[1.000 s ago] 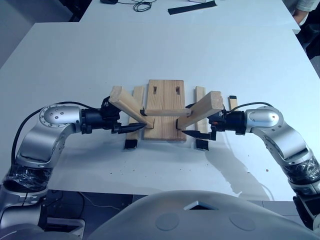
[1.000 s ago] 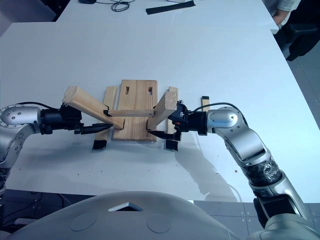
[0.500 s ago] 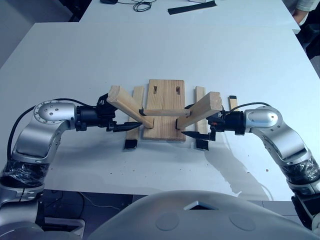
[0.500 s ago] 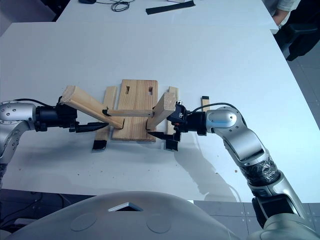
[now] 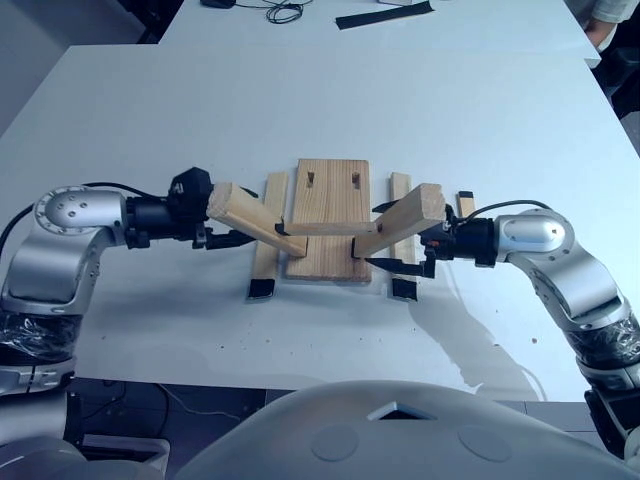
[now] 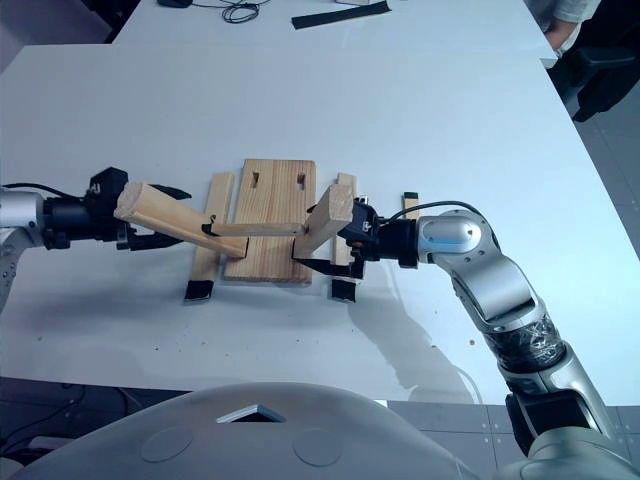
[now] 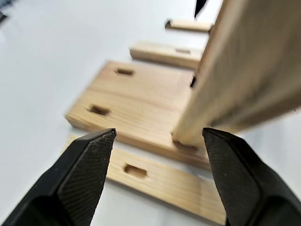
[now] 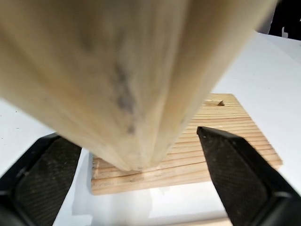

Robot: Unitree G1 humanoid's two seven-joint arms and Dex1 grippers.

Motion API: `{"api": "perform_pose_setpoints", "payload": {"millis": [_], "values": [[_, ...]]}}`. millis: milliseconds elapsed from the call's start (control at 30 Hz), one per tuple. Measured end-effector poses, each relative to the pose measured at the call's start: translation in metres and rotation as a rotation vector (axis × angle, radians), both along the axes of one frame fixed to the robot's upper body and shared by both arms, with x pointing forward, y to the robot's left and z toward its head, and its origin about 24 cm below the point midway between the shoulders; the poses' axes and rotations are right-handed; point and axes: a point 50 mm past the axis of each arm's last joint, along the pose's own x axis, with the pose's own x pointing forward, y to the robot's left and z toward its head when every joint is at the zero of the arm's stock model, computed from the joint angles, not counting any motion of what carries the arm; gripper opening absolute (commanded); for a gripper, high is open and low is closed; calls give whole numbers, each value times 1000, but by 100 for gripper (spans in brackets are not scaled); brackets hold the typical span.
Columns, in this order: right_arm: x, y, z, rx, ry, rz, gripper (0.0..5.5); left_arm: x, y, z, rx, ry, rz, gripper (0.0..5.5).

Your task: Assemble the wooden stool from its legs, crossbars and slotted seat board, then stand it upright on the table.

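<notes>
Above the seat board, the left gripper gapes around the left leg, the right gripper around the right leg.

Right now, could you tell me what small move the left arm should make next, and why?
Probably draw the left gripper back from the left leg: its open fingers straddle that leg, which leans outward on the seat board, tied by a crossbar.

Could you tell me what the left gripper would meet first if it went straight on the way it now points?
Most likely the tilted leg, whose foot sits ahead between the open fingers of the left gripper; the seat board lies beyond.
</notes>
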Motion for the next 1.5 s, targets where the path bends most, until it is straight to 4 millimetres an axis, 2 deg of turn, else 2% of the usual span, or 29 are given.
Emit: {"api": "perform_pose_setpoints", "payload": {"millis": [133,267,400,600,767,1067,1233,1333,1500], "values": [[-1,1,1,7,7,10,432,12,9,22,-54,-45,45,342],[-2,1,1,8,9,9,432,28,14,63,-148,-133,73,342],[-4,2,3,17,14,10,374,33,12,83,-194,-169,58,342],[-4,0,7,21,1,1,286,24,1,76,-179,-148,7,342],[-4,-5,10,13,-10,-7,209,18,-11,82,-182,-159,-51,342],[-5,-8,11,11,-3,-12,207,16,-33,93,-166,-188,-168,342],[-6,-7,12,11,-4,-13,202,12,-42,91,-146,-173,-228,342],[-6,-6,11,12,-3,-14,202,5,-53,88,-117,-165,-315,342],[-6,-5,11,13,-3,-14,202,6,-66,91,-65,-183,-404,342]]}}
